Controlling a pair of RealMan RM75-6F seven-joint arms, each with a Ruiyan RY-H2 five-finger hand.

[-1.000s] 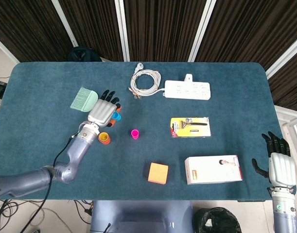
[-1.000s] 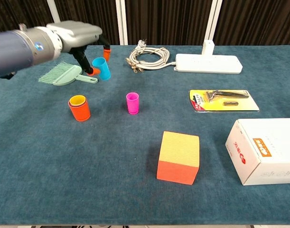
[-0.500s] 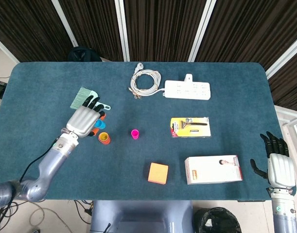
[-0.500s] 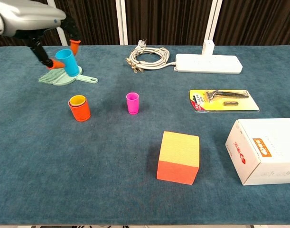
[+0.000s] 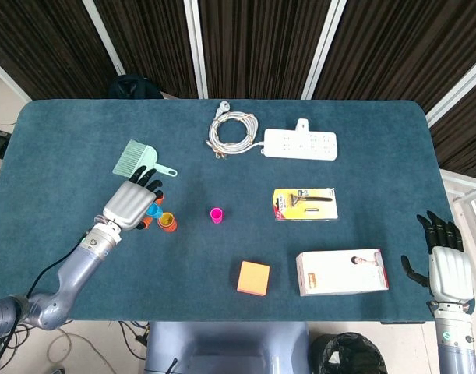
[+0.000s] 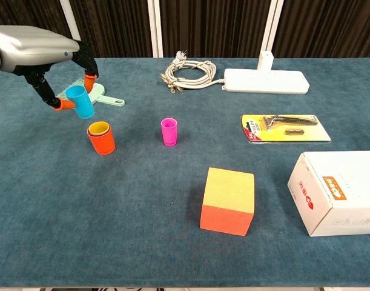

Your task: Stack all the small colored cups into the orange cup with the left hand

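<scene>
Left robot hand (image 6: 48, 57), as I steer it: pinching the blue cup (image 6: 80, 101), now carried over from beside the brush (image 6: 95, 92) to just behind the orange cup (image 6: 101, 137), seemingly already holding a yellow one. Pink cup (image 6: 169, 131) waits on the tabletop (image 6: 142, 212). Right robot hand (image 5: 448, 261) idle, fingers spread.

white box (image 6: 339, 191) print, razor card (image 6: 286, 128) print, unreadable
</scene>
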